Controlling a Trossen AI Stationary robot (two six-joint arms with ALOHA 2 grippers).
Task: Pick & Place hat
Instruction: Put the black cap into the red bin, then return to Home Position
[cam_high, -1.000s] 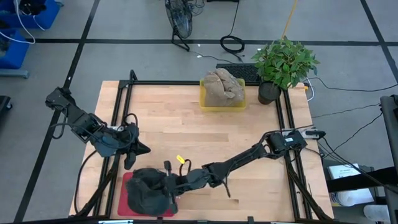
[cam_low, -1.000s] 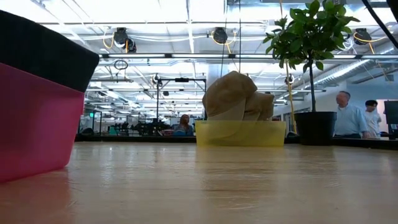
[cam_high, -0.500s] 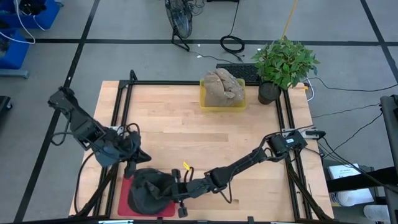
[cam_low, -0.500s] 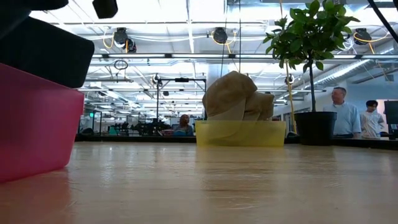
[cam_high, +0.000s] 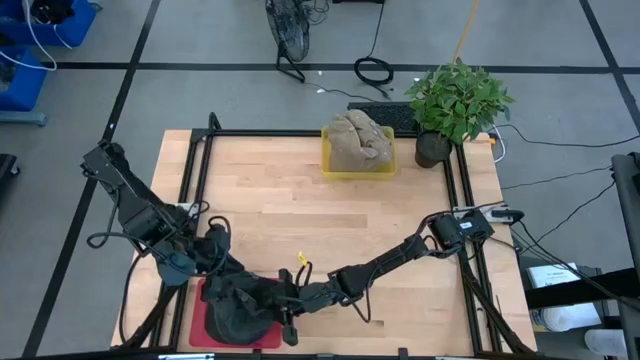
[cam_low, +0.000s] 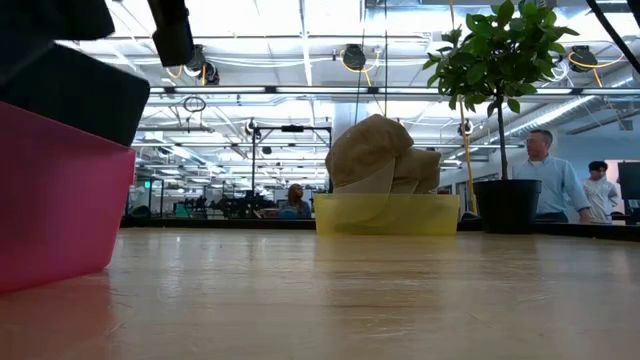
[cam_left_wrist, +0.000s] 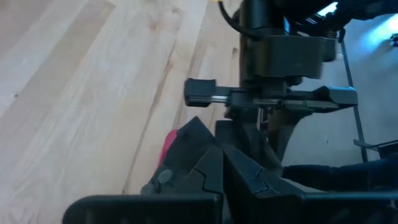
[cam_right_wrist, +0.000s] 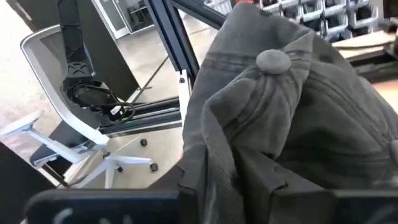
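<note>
The dark grey hat lies crumpled in the red bin at the table's near left corner. In the low view the hat sits on top of the bin. My right gripper reaches in from the right, open, at the hat's right side. The right half of its wrist view is filled by the crown and top button. My left gripper is shut at the hat's far-left edge. Its fingers point toward the right gripper. My right gripper is open, with a bunched fold of the hat's crown between its fingers, coming level from the table's right; the hat rests in the bin. My left gripper is shut at the hat's far-left edge; I cannot tell whether it touches the cloth.
A yellow bin with tan cloth stands at the far edge, a potted plant to its right. Bare wood lies between the bins. A black frame borders the table. People move in the room behind.
My left gripper has moved toward the near edge, down to the hat's far-left edge. My right gripper has shifted slightly toward the near edge with the hat, which has settled lower into the red bin.
</note>
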